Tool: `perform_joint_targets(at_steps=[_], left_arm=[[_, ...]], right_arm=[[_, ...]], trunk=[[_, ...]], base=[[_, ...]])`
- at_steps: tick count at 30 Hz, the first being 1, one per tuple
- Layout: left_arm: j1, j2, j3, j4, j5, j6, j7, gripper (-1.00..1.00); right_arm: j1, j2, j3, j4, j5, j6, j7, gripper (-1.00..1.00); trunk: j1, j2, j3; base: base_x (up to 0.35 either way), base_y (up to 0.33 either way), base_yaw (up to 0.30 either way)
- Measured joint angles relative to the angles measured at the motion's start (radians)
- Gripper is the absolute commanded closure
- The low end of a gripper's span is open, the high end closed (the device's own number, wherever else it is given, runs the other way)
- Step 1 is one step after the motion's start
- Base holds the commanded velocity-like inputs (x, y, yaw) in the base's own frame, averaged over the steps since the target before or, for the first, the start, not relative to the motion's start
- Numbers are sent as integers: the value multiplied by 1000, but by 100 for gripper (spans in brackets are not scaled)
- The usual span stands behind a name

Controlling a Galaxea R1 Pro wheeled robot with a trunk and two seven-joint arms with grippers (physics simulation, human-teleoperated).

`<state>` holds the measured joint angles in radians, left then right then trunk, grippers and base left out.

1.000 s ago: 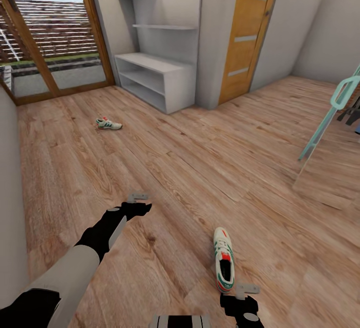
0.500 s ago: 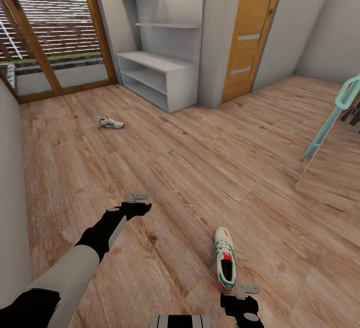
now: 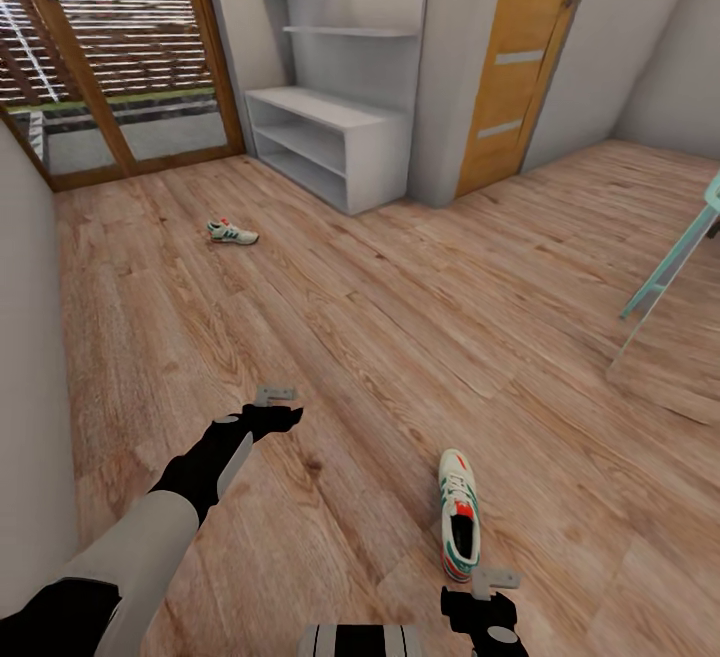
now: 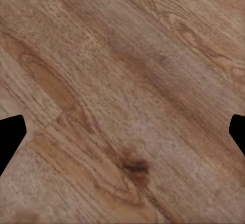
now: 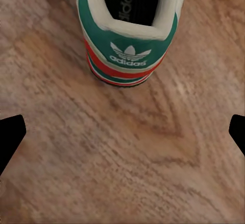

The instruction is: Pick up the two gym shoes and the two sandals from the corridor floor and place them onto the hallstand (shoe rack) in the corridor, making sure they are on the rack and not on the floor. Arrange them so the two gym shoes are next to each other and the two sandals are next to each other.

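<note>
Leftmost, our left gripper (image 3: pixel 275 395) hangs over bare corridor floor (image 3: pixel 400 337), its jaws spread wide and holding nothing; the left wrist view shows plain wood planks (image 4: pixel 122 101) with the two dark fingertips at the frame's opposite edges. Beyond it, toward the glazed door (image 3: pixel 120 47), the far gym shoe (image 3: pixel 232 231) lies on its own, well apart from the hallstand (image 3: pixel 330 142), whose low bench and shelf tiers carry no footwear that we can see. Toward the right, the near gym shoe (image 3: pixel 458 526) lies on the floor, heel toward us. Our right gripper (image 3: pixel 495 578) sits just behind that heel, jaws open and empty; in the right wrist view the green-and-red heel of this shoe (image 5: pixel 127 35) sits ahead of the fingertips, not yet between them. We judge the step in hand to be the approach to the first sneaker. The next move calls for advancing and lowering the right gripper until the heel collar lies between the jaws, then closing on it.
</note>
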<state>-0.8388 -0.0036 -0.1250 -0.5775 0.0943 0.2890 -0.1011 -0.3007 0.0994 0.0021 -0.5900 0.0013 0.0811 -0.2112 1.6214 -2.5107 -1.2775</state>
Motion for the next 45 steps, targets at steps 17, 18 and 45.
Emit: perform_joint_targets(at_steps=[17, 18, 45], left_arm=[[1, 0, 0, 1, 0, -10, -1, -100], [1, 0, 0, 1, 0, -10, -1, -100], [0, -1, 1, 2, 0, -9, 6, -100]], right_arm=[[0, 0, 0, 1, 0, 0, 0, -100], [0, 0, 0, 1, 0, 0, 0, -100], [0, 0, 1, 1, 0, 0, 0, -100]], trunk=[[0, 0, -2], [0, 0, -2], [0, 0, -2]], base=[[68, 12, 10], [151, 46, 0], [59, 6, 0]])
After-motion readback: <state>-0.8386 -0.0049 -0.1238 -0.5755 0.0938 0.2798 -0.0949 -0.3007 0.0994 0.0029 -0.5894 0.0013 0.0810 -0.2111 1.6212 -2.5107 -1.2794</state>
